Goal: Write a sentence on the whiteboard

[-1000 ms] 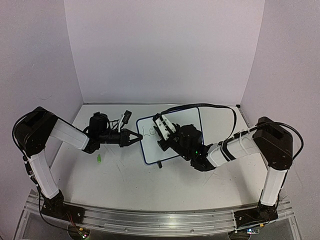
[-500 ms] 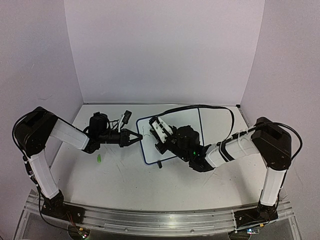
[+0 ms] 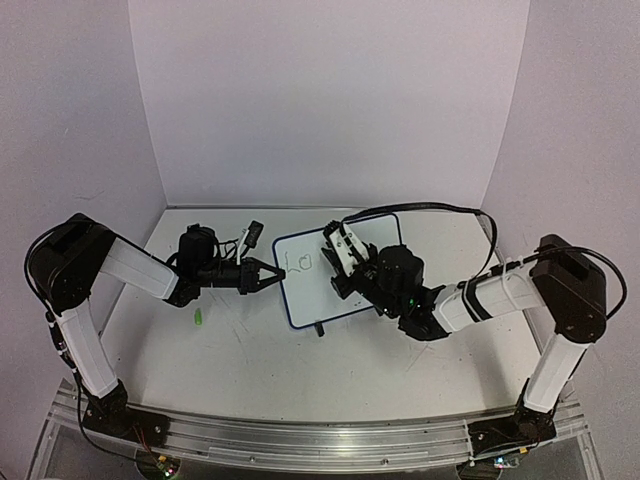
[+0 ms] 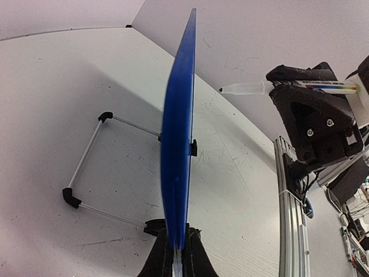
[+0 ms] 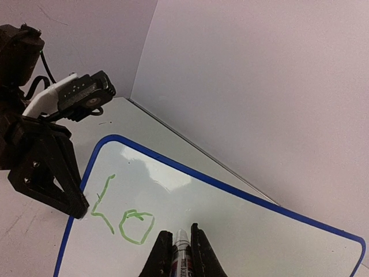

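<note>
The whiteboard [image 3: 300, 295] stands tilted mid-table, white with a blue rim; it shows edge-on in the left wrist view [image 4: 177, 144] and face-on in the right wrist view [image 5: 242, 225]. Green letters "Lo" [image 5: 124, 216] are on its left part, also seen from above [image 3: 300, 262]. My left gripper [image 3: 272, 276] is shut on the board's left edge [image 4: 177, 245]. My right gripper [image 3: 338, 258] is shut on a marker [image 5: 182, 254], its tip held off the board, right of the "o". The marker's white body [image 4: 245, 88] shows in the left wrist view.
A green marker cap [image 3: 199, 318] lies on the table left of the board. The board's wire stand with black feet [image 4: 72, 198] rests behind it. Walls close the back and sides. The aluminium rail [image 3: 300, 440] runs along the near edge.
My right gripper with the marker has moved right along the board, past the "o". My left gripper and the board have stayed put.
</note>
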`<state>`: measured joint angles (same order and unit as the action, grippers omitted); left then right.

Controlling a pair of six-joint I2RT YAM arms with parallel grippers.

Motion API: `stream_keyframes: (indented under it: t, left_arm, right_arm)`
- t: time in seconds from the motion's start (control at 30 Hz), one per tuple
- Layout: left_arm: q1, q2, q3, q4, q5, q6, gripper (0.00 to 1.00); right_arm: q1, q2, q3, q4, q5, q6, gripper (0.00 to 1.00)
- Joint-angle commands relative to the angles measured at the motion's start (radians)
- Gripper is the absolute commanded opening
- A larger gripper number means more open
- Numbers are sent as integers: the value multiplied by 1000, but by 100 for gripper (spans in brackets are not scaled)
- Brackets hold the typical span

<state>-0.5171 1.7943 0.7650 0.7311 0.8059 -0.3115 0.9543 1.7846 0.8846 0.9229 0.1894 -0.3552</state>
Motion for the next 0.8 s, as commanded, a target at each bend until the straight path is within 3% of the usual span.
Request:
stream_keyframes:
  t: [0.0,0.77]
  left_arm:
    - [0,-25,23,-27,-22,58,0]
    - [0,-20,31,-34,-16,66,0]
  right_arm:
    - [2,33,58,14,-14,-13,0]
    - [2,97,108,4,-9,-14,0]
